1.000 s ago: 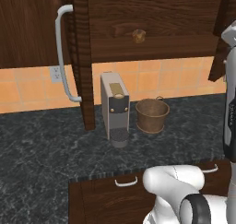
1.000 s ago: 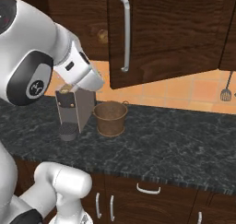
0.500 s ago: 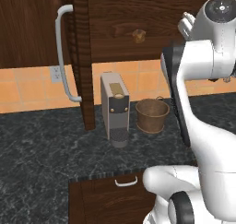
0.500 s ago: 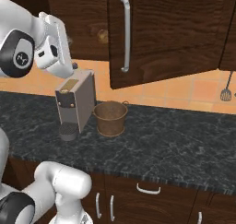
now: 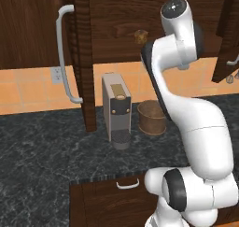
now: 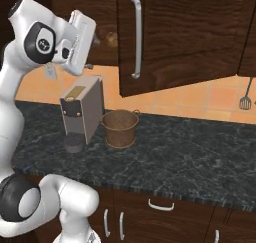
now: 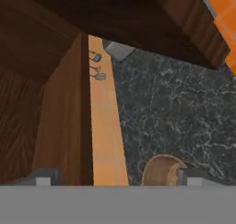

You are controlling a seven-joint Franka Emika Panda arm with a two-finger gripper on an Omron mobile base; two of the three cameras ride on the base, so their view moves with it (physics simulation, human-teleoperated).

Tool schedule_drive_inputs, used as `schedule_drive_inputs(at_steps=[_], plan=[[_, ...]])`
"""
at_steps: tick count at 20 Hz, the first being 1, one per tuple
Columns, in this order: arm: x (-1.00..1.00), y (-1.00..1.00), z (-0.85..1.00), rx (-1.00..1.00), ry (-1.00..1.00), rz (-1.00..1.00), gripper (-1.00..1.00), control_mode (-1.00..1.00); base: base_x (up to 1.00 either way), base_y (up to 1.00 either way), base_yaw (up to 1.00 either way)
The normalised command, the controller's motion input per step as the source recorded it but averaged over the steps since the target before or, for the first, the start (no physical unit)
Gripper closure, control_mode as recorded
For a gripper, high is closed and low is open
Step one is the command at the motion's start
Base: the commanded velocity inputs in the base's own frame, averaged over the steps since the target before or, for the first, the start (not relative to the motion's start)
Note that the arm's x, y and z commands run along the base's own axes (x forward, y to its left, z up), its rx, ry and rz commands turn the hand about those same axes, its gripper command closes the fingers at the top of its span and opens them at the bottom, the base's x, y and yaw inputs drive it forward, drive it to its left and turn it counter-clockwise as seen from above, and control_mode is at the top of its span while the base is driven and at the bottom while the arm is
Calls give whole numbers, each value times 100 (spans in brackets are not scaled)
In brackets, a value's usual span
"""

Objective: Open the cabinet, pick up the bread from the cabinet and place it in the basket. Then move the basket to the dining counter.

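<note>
1. The dark brown wood-grain wall cabinet stands open; one door with its long curved silver bar handle swings out over the counter in the right base view.
2. The small round golden-brown bun sits inside the cabinet, on the shelf above the grey boxy coffee machine; in the right base view the bread lies just beside my raised hand.
3. The small round brown woven-look basket stands on the black speckled granite counter, just beside the coffee machine; it appears to hold nothing.
4. My gripper is spread wide and pinches nothing; from the hand view it looks down past the cabinet edge at the basket.
5. Judgement: the opening step is done; the pick of the bread is in hand.
6. Next move calls for turning the hand toward the shelf, bringing the spread fingertips either side of the bun, then closing gently; the shelf edge and door are the obstacles to clear.
</note>
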Motion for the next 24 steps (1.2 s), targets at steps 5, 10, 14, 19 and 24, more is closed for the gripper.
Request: schedule_drive_inputs(at_steps=[5, 10, 14, 19, 24], plan=[[57, -91, -34, 21, -23, -38, -100, -100, 0, 0, 0], [34, -65, -29, 13, -19, -46, -100, -100, 0, 0, 0], [0, -64, -9, 11, -22, -53, -100, -100, 0, 0, 0], [-2, -60, -10, 9, -21, -51, -100, -100, 0, 0, 0], [-1, -90, -24, 5, -19, -45, -100, -100, 0, 0, 0]])
